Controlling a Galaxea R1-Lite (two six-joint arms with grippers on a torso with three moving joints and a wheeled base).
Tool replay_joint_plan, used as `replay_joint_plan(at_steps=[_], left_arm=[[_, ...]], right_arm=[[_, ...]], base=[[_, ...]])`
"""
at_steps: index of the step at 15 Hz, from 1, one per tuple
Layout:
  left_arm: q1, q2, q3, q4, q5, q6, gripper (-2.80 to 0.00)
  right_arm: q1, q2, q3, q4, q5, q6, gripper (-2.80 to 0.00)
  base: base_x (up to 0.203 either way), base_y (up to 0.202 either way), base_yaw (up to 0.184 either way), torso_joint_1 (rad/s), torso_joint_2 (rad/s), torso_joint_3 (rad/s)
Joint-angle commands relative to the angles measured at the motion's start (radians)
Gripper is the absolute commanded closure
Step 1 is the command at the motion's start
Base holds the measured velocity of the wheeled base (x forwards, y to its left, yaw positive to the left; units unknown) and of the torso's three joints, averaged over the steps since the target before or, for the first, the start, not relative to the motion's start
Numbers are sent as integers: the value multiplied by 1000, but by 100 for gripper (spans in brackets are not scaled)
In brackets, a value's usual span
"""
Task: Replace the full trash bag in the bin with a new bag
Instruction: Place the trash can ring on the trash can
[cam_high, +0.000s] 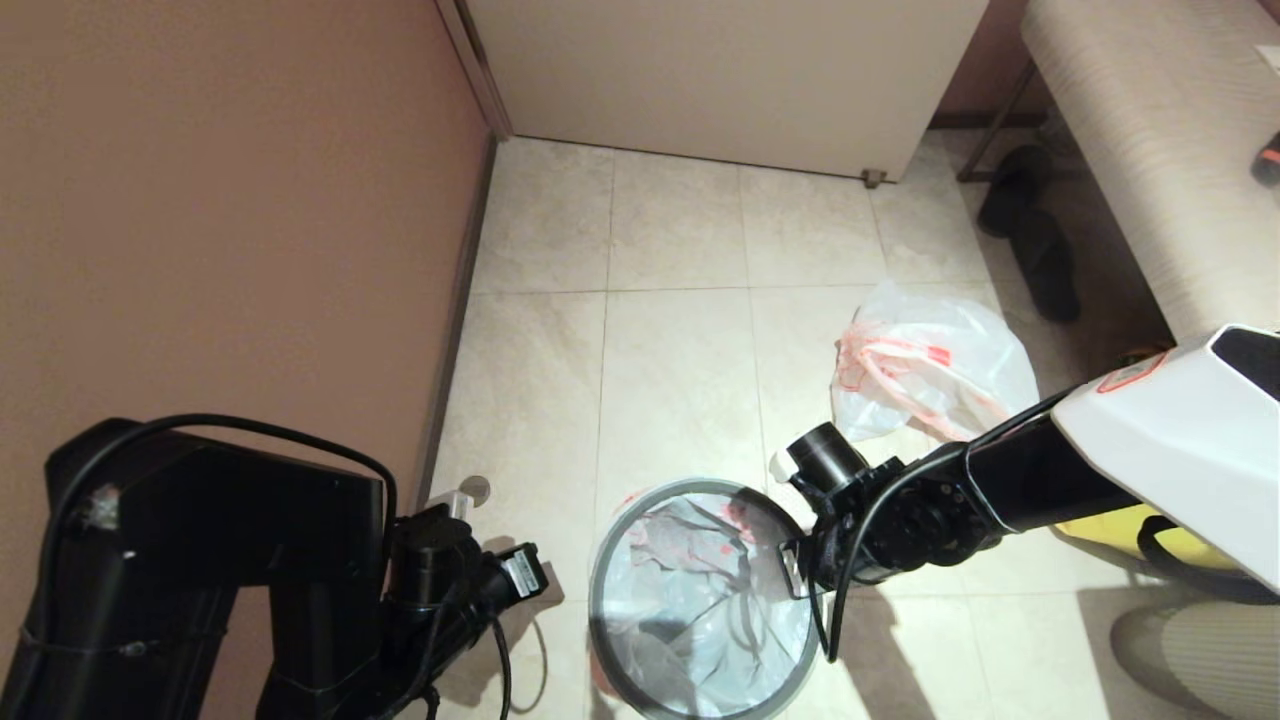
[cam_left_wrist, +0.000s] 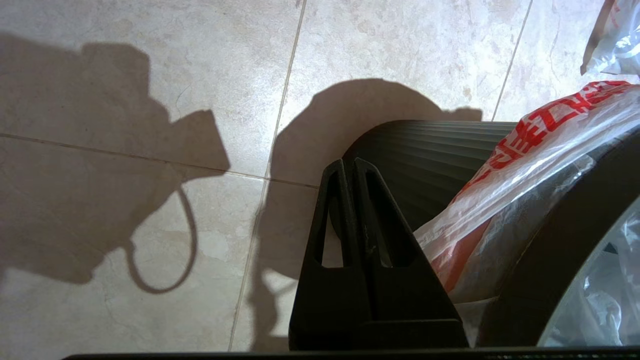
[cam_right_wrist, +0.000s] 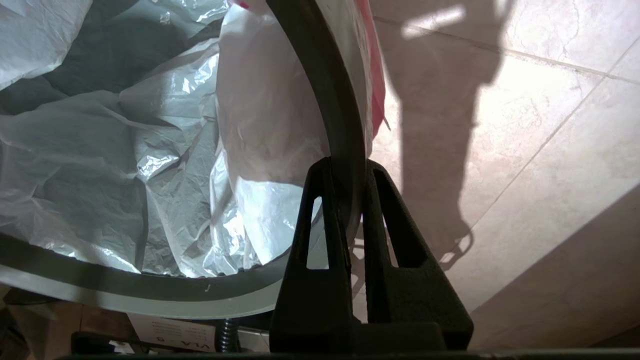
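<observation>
The right gripper (cam_right_wrist: 347, 170) has its two black fingers (cam_right_wrist: 320, 200) pinched narrow on the grey hoop (cam_right_wrist: 340, 100), one finger inside the ring and one outside. In the head view this grip sits at about 3 o'clock on the bin (cam_high: 640, 690). The new bag (cam_right_wrist: 150, 150) lines the bin, crumpled and translucent white, with its pink-red hem folded over the hoop beside the fingers. A white label below the hoop carries small print too cut off to read.

The left gripper (cam_left_wrist: 348, 165) hangs just beside the bin's ribbed black wall at about 9 o'clock, fingers pressed together on nothing. The red print on the bag's overhang there is stretched and cannot be read.

The full trash bag (cam_high: 930, 365) lies on the tiled floor (cam_high: 680, 330) at 1 o'clock from the bin, near it but apart, partly hidden by the right arm. A yellow bag (cam_high: 1120, 525) shows only as a sliver under that arm.
</observation>
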Motion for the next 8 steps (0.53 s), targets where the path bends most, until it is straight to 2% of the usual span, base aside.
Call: replay_joint_plan(at_steps=[1,8], left_arm=[[0,1,0,-47,1,-3,0],[0,1,0,-47,1,-3,0]], right_arm=[[0,20,-13,2,-1,2,0],[-4,68,-71,0,-4,0,0]], base=[[0,0,0,0,0,0],[0,0,0,0,0,0]])
